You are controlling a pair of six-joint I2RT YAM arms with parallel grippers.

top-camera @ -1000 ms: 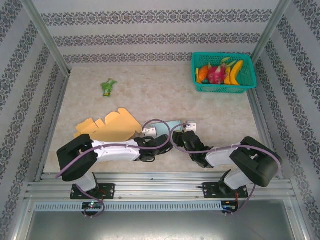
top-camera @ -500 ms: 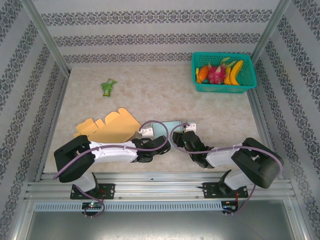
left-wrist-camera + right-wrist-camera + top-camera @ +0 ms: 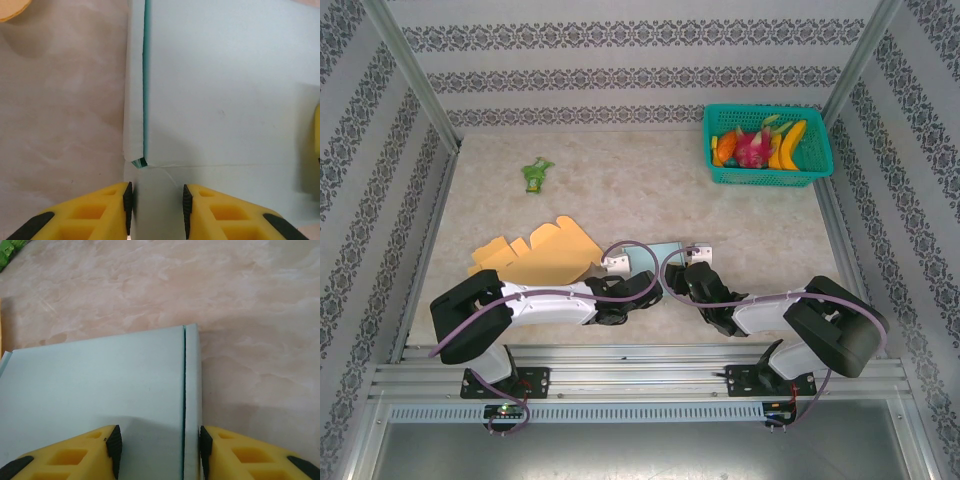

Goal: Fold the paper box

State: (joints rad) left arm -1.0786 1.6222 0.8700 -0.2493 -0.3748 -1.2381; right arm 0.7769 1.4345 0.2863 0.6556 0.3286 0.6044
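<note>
The pale blue paper box (image 3: 658,258) lies near the table's front edge, partly hidden by both wrists. In the left wrist view the box (image 3: 225,90) has a thin side strip folded along a teal seam. My left gripper (image 3: 156,210) is open over its near flap. The left pad (image 3: 127,206) sits at the flap's edge and the right pad is over the paper. My right gripper (image 3: 159,452) is open astride the box's (image 3: 100,385) right edge strip, with its right pad (image 3: 205,447) beside the outer edge. From above, the left gripper (image 3: 642,283) and right gripper (image 3: 682,277) meet at the box.
A flat orange cardboard cut-out (image 3: 542,253) lies just left of the box. A teal basket of fruit (image 3: 766,144) stands at the back right and a small green item (image 3: 535,173) at the back left. Bare marbled tabletop (image 3: 640,190) fills the middle.
The left arm's wrist and its cable shifted slightly to the right and back. The box and the right arm stay about where they were.
</note>
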